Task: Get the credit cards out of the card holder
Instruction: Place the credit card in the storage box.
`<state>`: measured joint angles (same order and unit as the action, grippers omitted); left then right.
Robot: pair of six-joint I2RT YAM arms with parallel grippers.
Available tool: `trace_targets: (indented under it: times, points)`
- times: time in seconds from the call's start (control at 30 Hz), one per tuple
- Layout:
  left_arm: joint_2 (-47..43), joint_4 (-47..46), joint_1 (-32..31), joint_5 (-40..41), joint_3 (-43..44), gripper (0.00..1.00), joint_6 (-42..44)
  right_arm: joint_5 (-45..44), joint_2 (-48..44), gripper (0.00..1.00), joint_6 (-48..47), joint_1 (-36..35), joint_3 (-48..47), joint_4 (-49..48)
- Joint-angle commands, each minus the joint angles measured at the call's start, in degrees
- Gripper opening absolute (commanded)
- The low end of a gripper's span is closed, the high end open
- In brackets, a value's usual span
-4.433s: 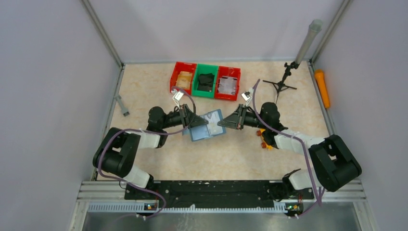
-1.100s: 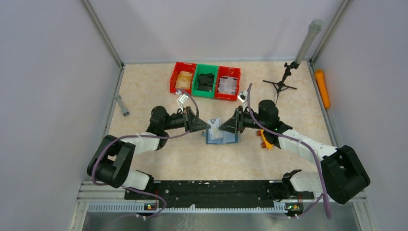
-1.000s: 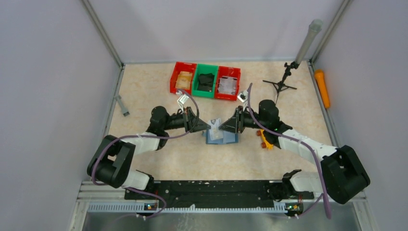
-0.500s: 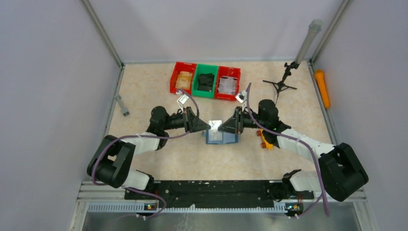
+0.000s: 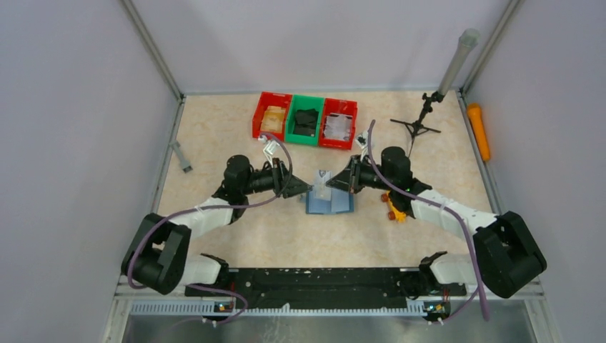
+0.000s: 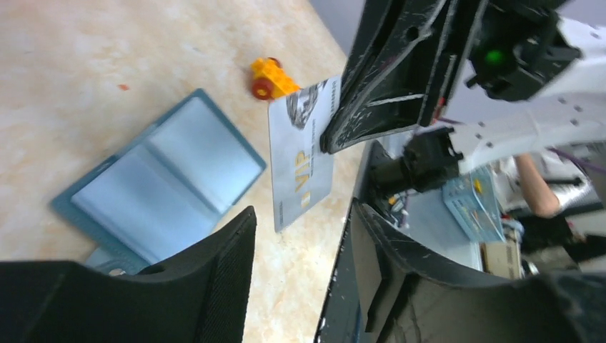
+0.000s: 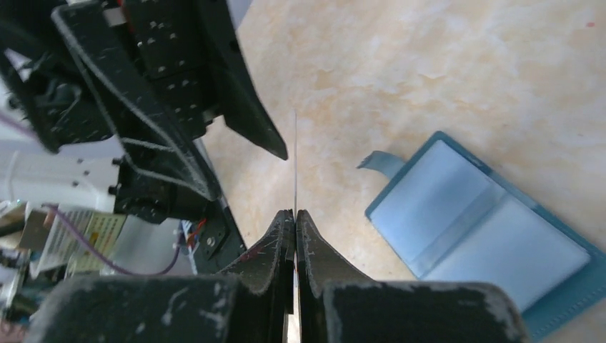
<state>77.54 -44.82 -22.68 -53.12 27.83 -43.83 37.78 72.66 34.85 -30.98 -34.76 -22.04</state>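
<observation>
Card (image 6: 304,153) edge-on in R jaws, long axis across the jaws

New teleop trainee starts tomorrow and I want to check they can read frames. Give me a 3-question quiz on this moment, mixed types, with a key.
1. True or false: the card holder lies folded shut.
2. Which gripper pinches the credit card? A) left gripper B) right gripper C) both
3. Fill in: the left gripper's jaws stand ___.

Key
1. False. It lies spread open, with the pale inside facing up.
2. B. The right gripper's jaws are closed on the card's edge, holding it roughly flat above the card holder.
3. Open.
</observation>
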Motion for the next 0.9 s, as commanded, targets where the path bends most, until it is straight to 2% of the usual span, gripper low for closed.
trace_targets:
  times: [0.0,0.23,0.33,0.4,0.5,0.67,0.87]
  points:
    - [-6.9,19.2,-0.2,14.1,3.1,0.57,12.7,-12.9,1.5,0.0,4.6,0.7,-5.2,3.1]
    - [-11.6,25.5,-0.2,22.8,2.6,0.61,15.9,-28.4,7.3,0.0,24.2,2.8,-6.8,-6.8]
    - [-12.1,25.5,-0.2,23.5,2.3,0.61,15.9,-41.6,10.9,0.0,34.2,2.8,-11.4,-0.7]
    - [-12.2,25.4,-0.2,23.6,2.2,0.61,15.8,-47.2,13.1,0.0,40.2,2.8,-14.6,1.7]
    - [-12.6,25.3,-0.2,23.6,2.0,0.62,15.7,-51.7,16.6,0.0,43.5,2.7,-17.5,-2.1]
    - [-13.3,25.3,-0.2,23.8,1.8,0.62,15.6,-62.2,23.0,0.0,51.5,2.8,-22.7,-2.6]
    - [-13.7,25.5,-0.2,24.7,1.5,0.63,15.8,-67.6,32.1,0.0,52.6,2.8,-24.7,-17.8]
